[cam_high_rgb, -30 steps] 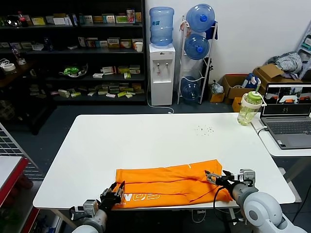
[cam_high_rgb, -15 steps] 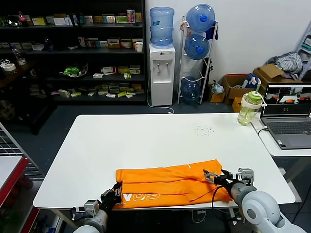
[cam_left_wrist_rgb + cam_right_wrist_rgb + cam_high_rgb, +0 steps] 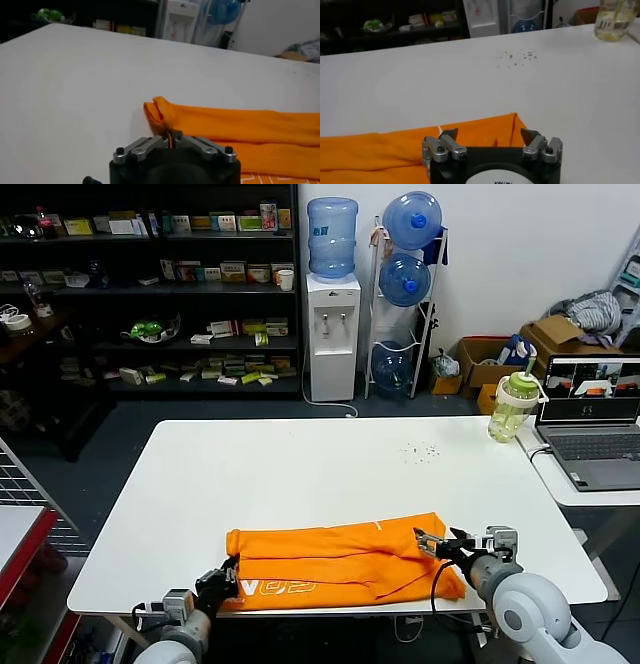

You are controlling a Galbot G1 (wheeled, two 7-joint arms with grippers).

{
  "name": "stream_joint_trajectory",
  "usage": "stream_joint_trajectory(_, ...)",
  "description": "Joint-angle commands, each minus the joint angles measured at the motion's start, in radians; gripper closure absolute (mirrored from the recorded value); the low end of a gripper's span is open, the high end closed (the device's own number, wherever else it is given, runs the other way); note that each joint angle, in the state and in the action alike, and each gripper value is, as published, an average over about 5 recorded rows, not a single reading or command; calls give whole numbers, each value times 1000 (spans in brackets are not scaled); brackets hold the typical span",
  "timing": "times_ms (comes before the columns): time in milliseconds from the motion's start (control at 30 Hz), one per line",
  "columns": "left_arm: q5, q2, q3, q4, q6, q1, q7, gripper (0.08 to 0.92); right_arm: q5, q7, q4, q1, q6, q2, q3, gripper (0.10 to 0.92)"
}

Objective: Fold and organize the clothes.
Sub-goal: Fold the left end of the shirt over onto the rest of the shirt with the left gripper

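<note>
A white table (image 3: 300, 484) stands in a storeroom-like space, with dark shelves of goods along the far wall, a water dispenser (image 3: 333, 304) and a rack of blue water bottles (image 3: 408, 284) behind it, and a green-lidded drink bottle (image 3: 513, 406) on its far right corner, beside a laptop on a side desk. The orange T-shirt (image 3: 335, 562) lies along the table's near edge, already gathered into a long, narrow band, white lettering showing on its near left part. Its long axis runs left to right, parallel to that near edge; which end is the neck cannot be told. The left gripper (image 3: 218, 584) sits at the band's near left corner, and the left wrist view shows its jaws pinched together on a thin fold of orange cloth (image 3: 170, 135), apparently so that end can be lifted or carried over. The right gripper (image 3: 440, 546) rests at the band's right end with its jaws spread wide; in the right wrist view the fingertips (image 3: 449, 134) stand on either side of the cloth edge without clamping it, so only the left gripper holds the band.
</note>
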Motion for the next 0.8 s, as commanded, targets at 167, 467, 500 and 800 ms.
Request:
stream_joint_trajectory(167,-84,253,-204,-55,25,52,-11,880,-18,-22,0,18,10,22,-7,203)
stream_joint_trajectory(467,-105,397,-387,98,-5,151,41,880,-28,-50,-14,27,22,25,-9,203)
stream_joint_trajectory(500,-105,418,-393,126,-12,154,49,880,-29,-53,-18,29,24,26,-10,203)
stream_joint_trajectory(800,-95,521,-348,282,-41,85,85,880,-42,-67,-41,43,30,49,-25,203)
